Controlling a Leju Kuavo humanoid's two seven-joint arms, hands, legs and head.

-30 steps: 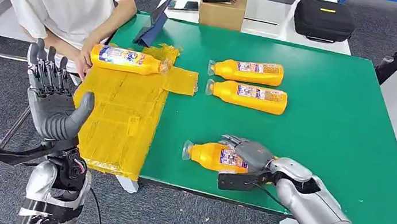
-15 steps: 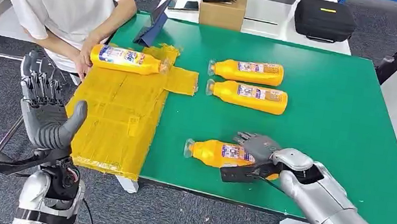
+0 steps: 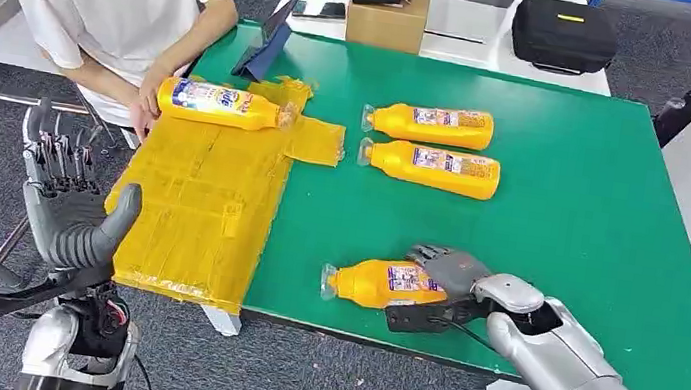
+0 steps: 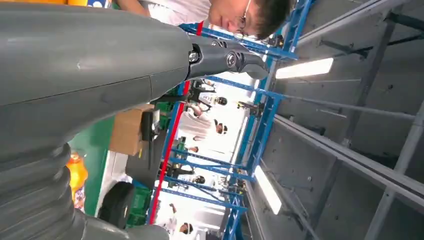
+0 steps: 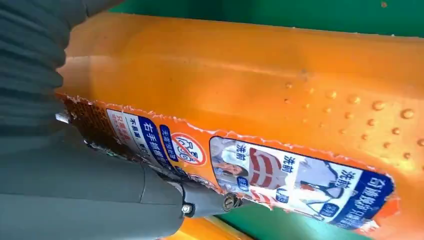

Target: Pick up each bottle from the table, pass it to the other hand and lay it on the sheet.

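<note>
An orange bottle (image 3: 378, 282), rigid, smooth and likely slippery, lies near the green desk (image 3: 578, 236) front edge, best taken mid-body where the right hand (image 3: 448, 269) grips it; left hand (image 3: 69, 199) waits, fingers spread

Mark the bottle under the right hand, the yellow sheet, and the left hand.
bottle (image 3: 372, 282), head view, orange body.
yellow sheet (image 3: 199, 206), head view, bare middle.
left hand (image 3: 67, 209), head view, palm.
</note>
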